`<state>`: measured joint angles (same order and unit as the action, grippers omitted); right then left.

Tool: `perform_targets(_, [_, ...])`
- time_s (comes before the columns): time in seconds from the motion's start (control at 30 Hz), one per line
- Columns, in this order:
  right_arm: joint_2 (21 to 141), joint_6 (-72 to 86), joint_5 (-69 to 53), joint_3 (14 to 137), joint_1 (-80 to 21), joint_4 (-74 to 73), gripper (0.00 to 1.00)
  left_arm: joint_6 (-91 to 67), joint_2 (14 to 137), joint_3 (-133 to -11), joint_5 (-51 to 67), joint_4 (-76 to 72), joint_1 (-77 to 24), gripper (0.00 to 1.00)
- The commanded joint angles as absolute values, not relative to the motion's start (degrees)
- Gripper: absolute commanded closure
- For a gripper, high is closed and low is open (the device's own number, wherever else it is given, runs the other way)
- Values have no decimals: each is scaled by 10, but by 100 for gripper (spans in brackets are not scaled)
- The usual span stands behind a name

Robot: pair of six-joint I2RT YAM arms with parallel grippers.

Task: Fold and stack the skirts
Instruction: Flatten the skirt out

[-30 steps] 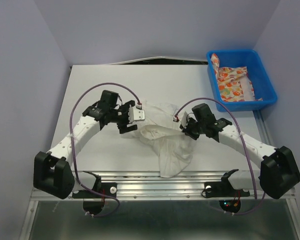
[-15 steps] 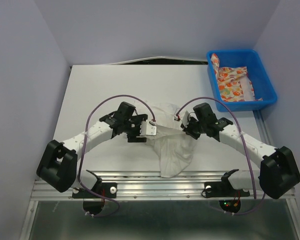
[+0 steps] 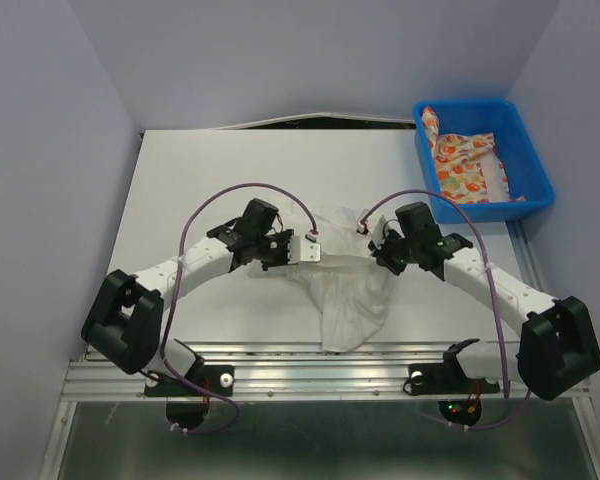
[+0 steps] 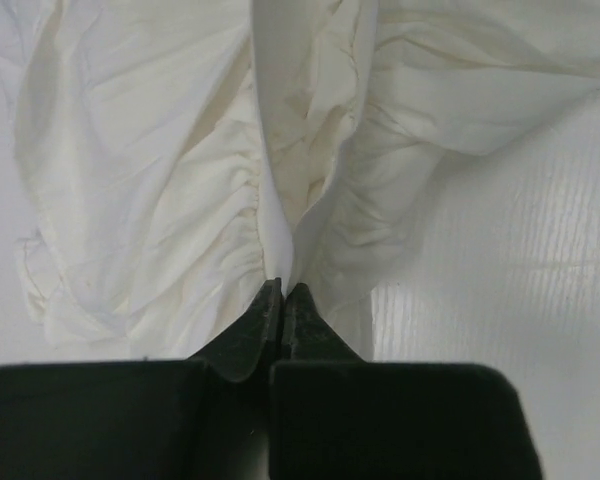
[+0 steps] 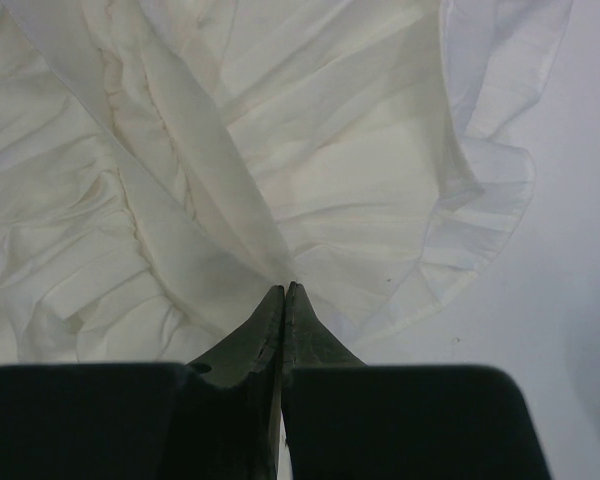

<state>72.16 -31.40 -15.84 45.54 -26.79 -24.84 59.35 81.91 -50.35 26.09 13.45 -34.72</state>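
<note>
The white ruffled skirt [image 3: 350, 290] lies crumpled at the table's middle, its lower part reaching the near edge. My left gripper [image 3: 315, 250] is at its left upper edge. In the left wrist view the gripper [image 4: 283, 287] is shut on a raised fold of the white skirt [image 4: 160, 200]. My right gripper [image 3: 377, 250] is at the skirt's right upper edge. In the right wrist view it [image 5: 284, 288] is shut on a pleat of the same skirt [image 5: 360, 180]. The orange-printed skirt [image 3: 465, 170] lies bunched in the bin.
A blue plastic bin [image 3: 467, 105] stands at the table's back right corner. The grey table [image 3: 210, 170] is walled by pale purple panels on the left, back and right. A metal rail runs along the near edge.
My left gripper moved right onto the white skirt's left edge and went from open to shut on a fold. The right gripper shifted slightly, still shut.
</note>
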Motion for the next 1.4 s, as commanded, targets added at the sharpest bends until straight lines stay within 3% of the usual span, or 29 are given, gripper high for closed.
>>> perform_targets(0.0, [703, -301, -181, 487, -226, -236, 99, 563, 811, -545, 249, 126, -324, 100])
perform_targets(0.07, [700, -305, -205, 498, -193, -245, 87, 551, 838, -572, 290, 160, -282, 100])
perform_targets(0.1, [702, -306, -211, 505, -184, -253, 68, 545, 852, -601, 305, 173, -271, 100])
perform_targets(0.2, [711, -296, -243, 549, -153, -287, 38, 544, 894, -644, 343, 232, -257, 100])
perform_targets(0.3, [719, -281, -281, 577, -136, -309, 34, 533, 916, -665, 355, 239, -258, 100])
perform_targets(0.67, [761, -223, -460, 599, -136, -361, 36, 529, 955, -700, 350, 285, -258, 100])
perform_targets(0.8, [787, -238, -468, 573, -136, -349, 25, 526, 960, -707, 354, 292, -258, 100])
perform_targets(0.97, [811, -252, -480, 560, -136, -326, 23, 525, 966, -715, 352, 301, -258, 100])
perform_targets(1.2, [829, -272, -483, 529, -162, -317, 33, 519, 970, -721, 345, 305, -258, 100])
perform_targets(1.37, [828, -271, -472, 517, -181, -296, 53, 508, 971, -722, 344, 298, -254, 100])
